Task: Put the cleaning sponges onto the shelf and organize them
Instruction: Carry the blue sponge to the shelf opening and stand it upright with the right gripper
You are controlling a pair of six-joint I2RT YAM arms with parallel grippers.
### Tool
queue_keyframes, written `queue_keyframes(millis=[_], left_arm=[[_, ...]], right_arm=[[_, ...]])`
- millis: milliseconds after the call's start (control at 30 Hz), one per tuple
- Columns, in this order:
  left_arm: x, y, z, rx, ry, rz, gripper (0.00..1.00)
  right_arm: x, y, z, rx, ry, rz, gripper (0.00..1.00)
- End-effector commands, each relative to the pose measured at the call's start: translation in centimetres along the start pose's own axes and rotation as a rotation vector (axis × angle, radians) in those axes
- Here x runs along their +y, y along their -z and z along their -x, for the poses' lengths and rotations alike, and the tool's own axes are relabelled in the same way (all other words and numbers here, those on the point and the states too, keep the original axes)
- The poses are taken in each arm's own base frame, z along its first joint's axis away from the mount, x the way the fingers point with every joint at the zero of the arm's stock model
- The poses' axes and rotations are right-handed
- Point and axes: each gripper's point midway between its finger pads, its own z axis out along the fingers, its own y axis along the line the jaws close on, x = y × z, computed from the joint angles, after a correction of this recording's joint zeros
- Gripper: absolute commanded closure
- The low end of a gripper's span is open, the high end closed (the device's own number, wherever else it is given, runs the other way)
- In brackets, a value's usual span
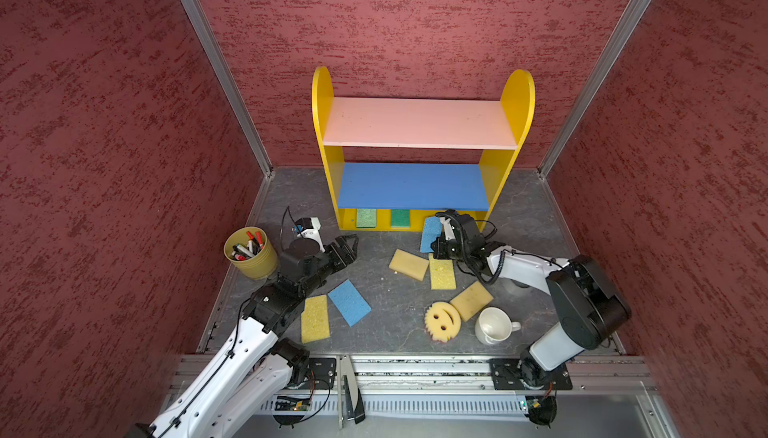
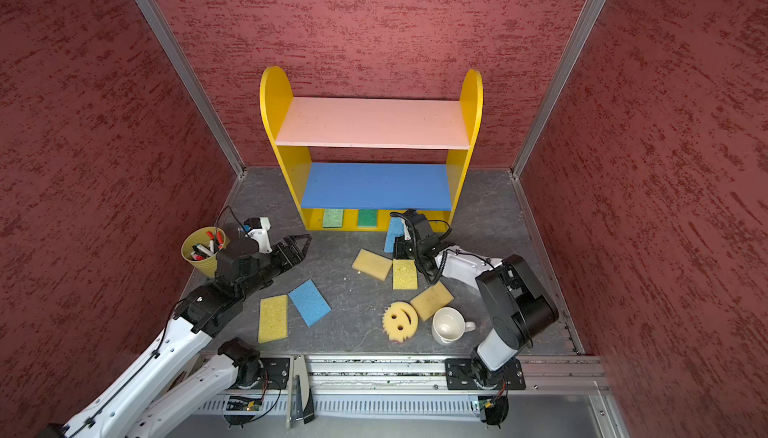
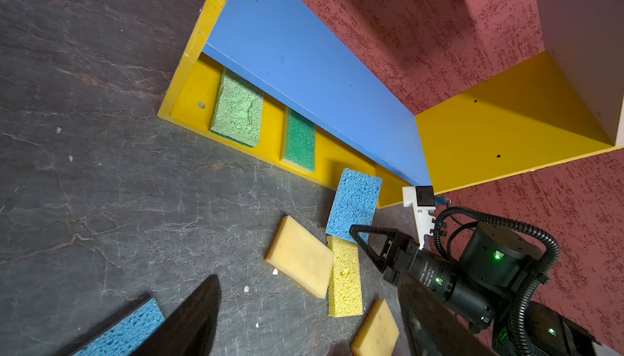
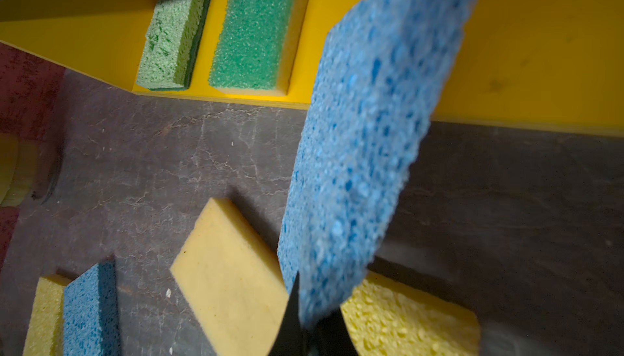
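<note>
The shelf (image 1: 322,95) stands at the back wall. On its yellow base lie a light green sponge (image 1: 365,218) and a dark green sponge (image 1: 400,217). My right gripper (image 1: 436,249) is shut on one end of a blue sponge (image 4: 371,128), held tilted just in front of the base's right part. My left gripper (image 1: 349,247) hangs open and empty over the floor, left of the shelf front. Loose on the floor lie two tan sponges (image 1: 408,264) (image 1: 471,299), two yellow sponges (image 1: 442,274) (image 1: 315,318), a second blue sponge (image 1: 349,302) and the round smiley sponge (image 1: 442,320).
A yellow cup of markers (image 1: 250,252) stands at the left wall beside my left arm. A white mug (image 1: 494,326) sits front right, next to the smiley sponge. Red walls close in three sides.
</note>
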Motion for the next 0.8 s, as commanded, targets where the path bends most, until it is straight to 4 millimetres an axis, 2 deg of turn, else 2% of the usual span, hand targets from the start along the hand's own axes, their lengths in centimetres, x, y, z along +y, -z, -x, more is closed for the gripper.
queue_keyframes(millis=[0,267,467,600,767], left_arm=[[-0.5,0.0,0.3,-0.003,0.009,-0.021,0.18],[-0.9,0.1,0.4,0.001,0.018,-0.027,0.18],[-1.0,0.1,0.4,0.008,0.027,-0.025,0.18],[-1.3,-0.2,0.5,0.005,0.034,-0.039,0.18],[-1.5,-0.5,0.5,0.014,0.037,-0.042,0.18]], right_arm=[[-0.7,-0.2,2.5,-0.086,0.044,-0.045,1.00],[-2.5,-2.0,3.1,-0.085,0.096,-0.141,0.98],[-3.7,-2.1,3.5,-0.110,0.096,-0.205,0.82],[-4.5,-1.5,4.3,-0.143,0.103,-0.262,0.65],[-4.5,-0.7,4.5,-0.160,0.098,-0.271,0.56]])
